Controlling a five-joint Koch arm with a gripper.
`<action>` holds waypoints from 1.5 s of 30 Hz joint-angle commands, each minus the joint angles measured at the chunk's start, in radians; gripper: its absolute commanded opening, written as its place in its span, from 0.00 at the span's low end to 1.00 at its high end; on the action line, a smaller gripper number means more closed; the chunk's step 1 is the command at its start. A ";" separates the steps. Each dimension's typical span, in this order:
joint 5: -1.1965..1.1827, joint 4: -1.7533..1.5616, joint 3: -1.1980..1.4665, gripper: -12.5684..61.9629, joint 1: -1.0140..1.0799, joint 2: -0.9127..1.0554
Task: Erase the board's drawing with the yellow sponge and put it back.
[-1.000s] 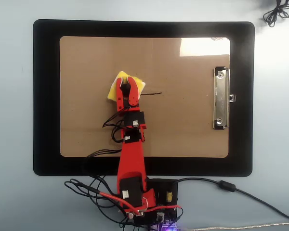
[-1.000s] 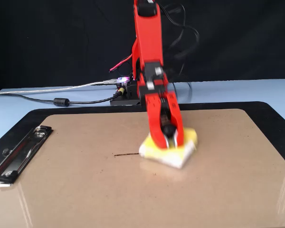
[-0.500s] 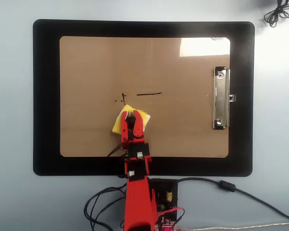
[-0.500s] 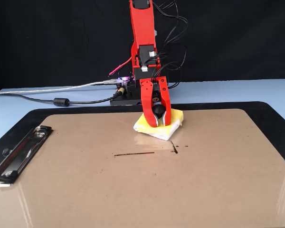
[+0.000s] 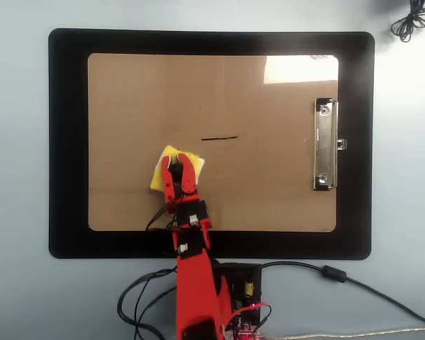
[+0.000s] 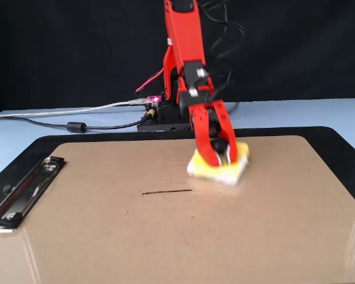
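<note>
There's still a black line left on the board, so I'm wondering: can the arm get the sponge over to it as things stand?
Probably yes. The gripper holds the sponge on the board, and only bare board lies between it and the line.

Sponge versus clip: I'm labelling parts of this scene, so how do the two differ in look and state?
The sponge is yellow, soft-looking and roughly square; the clip is silver metal, long and narrow. The sponge is held in the pincer by its black knob, while nothing touches the clip. In the overhead view the sponge sits left of the remaining line, the clip at the right edge. Both rest on the board.
</note>
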State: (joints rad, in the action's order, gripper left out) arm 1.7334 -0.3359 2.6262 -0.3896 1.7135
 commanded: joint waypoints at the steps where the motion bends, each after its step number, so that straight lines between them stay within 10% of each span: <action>1: 0.035 0.012 0.011 0.06 -0.028 0.072; 10: 0.038 -0.003 -0.407 0.06 -0.043 -0.377; 22: -0.040 -0.003 0.009 0.06 0.357 0.072; 34: -0.107 -0.109 -0.419 0.06 0.612 -0.459; 45: 0.121 -0.173 -0.308 0.06 0.239 -0.393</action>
State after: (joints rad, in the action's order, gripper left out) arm 1.7227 -0.5077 2.2856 -0.0859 1.3008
